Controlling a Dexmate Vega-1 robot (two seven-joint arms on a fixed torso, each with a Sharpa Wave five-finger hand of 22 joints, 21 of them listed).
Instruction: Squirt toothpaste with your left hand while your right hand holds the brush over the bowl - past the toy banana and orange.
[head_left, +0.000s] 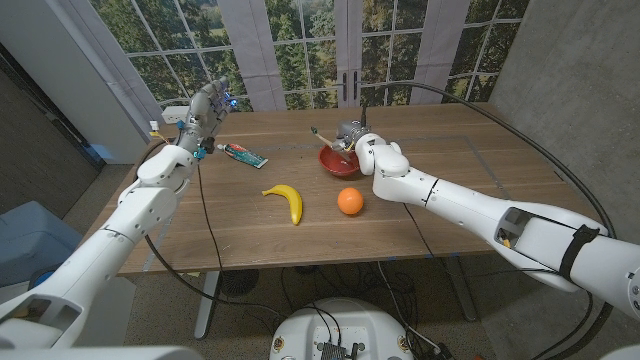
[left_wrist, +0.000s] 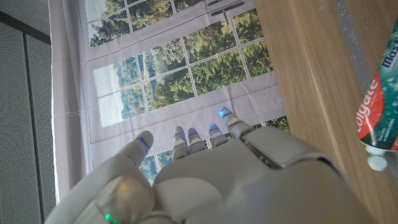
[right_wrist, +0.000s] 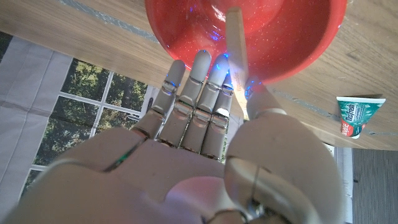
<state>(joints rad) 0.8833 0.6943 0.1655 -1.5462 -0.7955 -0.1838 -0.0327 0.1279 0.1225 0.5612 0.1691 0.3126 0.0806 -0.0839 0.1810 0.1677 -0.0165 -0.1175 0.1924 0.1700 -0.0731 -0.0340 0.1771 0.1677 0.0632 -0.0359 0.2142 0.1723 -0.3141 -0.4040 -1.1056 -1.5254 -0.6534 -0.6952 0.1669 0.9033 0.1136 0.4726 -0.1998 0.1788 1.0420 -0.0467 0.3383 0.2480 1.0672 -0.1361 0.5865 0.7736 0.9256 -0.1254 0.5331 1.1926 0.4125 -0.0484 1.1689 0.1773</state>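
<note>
A red-and-green toothpaste tube (head_left: 243, 154) (left_wrist: 380, 106) (right_wrist: 359, 116) lies on the wooden table (head_left: 250, 235) at the far left, its white cap toward my left hand. That left hand (head_left: 205, 110) (left_wrist: 211, 180) hovers above the table's far left corner, fingers stretched out, holding nothing. My right hand (head_left: 357, 140) (right_wrist: 205, 124) pinches a pale toothbrush (head_left: 322, 136) (right_wrist: 239, 59) between thumb and fingers, slanting over the red bowl (head_left: 332, 163) (right_wrist: 298, 37). A toy banana (head_left: 286, 199) and a toy orange (head_left: 349, 201) lie nearer me than the bowl.
A black cable (head_left: 470, 100) arcs from the right hand over the table's right side, and another cable (head_left: 205, 215) crosses the left part and drops off the front edge. A small white object (head_left: 156, 127) sits at the far left corner. Windows stand behind.
</note>
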